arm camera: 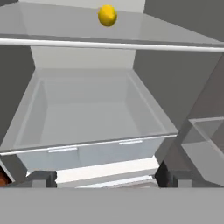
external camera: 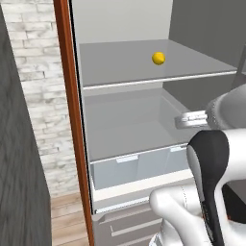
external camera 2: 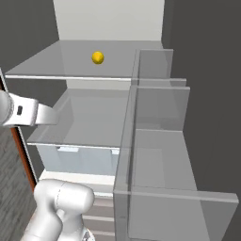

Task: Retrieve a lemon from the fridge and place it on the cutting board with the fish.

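The fridge (external camera: 129, 120) stood open, its pale grey interior facing the robot, with a reddish-brown panel edge (external camera: 72, 120) running down its left side and a white brick wall (external camera: 41, 86) beyond that. Its door (external camera 2: 155, 155), swung out to the right of the interior, carried clear shelf bins. Inside the fridge a glass shelf (external camera: 144, 72) crossed the upper part, and below it sat a clear crisper drawer (arm camera: 87, 118) with a pale front lip. The white arm (external camera: 211, 163) rose in front of the fridge's lower drawers, level with the crisper drawer. The gripper (arm camera: 107, 177) pointed into the fridge toward the crisper drawer, its fingers (arm camera: 41, 178) spread as wide as they go and holding nothing. The lemon (external camera: 158, 58) lay on the glass shelf, toward the front of the fridge, above the gripper and well apart from it.
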Motion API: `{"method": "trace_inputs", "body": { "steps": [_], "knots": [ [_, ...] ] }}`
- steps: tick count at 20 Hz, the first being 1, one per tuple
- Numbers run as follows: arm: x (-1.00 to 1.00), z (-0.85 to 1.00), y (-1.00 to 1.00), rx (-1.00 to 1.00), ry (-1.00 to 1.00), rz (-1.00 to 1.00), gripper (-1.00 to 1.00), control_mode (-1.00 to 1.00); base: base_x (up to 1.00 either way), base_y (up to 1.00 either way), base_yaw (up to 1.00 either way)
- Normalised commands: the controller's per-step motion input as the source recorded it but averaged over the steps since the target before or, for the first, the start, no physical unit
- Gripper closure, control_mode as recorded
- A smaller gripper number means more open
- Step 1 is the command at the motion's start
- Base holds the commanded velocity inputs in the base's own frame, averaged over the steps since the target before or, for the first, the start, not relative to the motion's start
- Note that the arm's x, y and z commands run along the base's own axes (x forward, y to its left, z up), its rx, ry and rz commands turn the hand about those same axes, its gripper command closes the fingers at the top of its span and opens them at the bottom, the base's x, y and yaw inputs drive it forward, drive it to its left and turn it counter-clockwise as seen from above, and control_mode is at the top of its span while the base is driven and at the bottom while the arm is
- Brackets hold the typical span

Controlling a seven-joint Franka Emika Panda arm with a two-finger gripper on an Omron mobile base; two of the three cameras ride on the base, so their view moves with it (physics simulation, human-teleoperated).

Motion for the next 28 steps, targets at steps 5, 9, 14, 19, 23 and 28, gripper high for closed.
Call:
{"method": "trace_inputs", "body": {
  "steps": [5,9,14,19,23,28],
  "knots": [
    [0.00,0.84,-0.06,0.11,0.00,0.00,-1.00,-1.00,0.00,0.00,0.00],
    [0.05,0.24,-0.10,0.19,-0.03,0.00,-1.00,-1.00,0.00,0.00,0.00],
    [0.62,0.00,-0.01,0.03,-0.08,0.00,-1.00,-1.00,0.00,0.00,0.00],
    [0.39,0.00,0.00,-0.01,-0.18,0.02,-1.00,-1.00,0.00,0.00,0.00],
    [0.40,0.08,-0.02,0.00,-0.07,0.01,-1.00,-1.00,0.00,0.00,0.00],
    [0.59,0.31,-0.14,-0.01,0.14,0.00,-1.00,-1.00,0.00,0.00,0.00]
  ]
}}
